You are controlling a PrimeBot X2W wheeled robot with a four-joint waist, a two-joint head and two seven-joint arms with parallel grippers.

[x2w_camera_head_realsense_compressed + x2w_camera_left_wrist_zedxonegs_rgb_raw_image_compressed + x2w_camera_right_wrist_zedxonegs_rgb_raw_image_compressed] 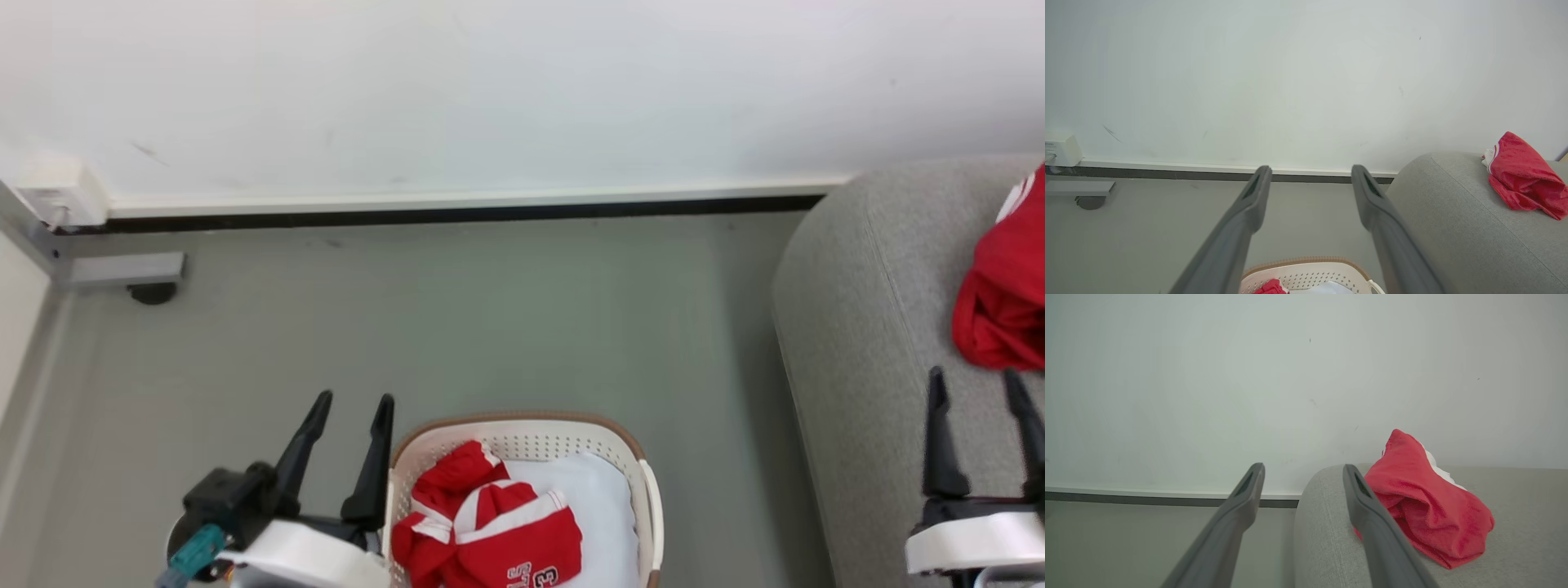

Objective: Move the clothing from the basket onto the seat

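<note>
Red clothing with white trim and lettering (490,531) lies in the cream basket (531,441) at the bottom centre, on a pale lining cloth (596,498). Another red garment (1004,302) rests on the grey seat (865,327) at the right, also seen as the garment (1425,514) on the seat (1323,539) and the garment (1523,183) on the seat (1453,212). My left gripper (355,398) stands open just left of the basket, nothing between its fingers. My right gripper (976,374) is open over the seat, just short of the red garment, holding nothing.
Grey floor (490,318) runs to a white wall with a dark skirting strip (457,214). A grey metal frame on a caster (151,290) stands at the far left, with a white box (57,192) on the wall above it.
</note>
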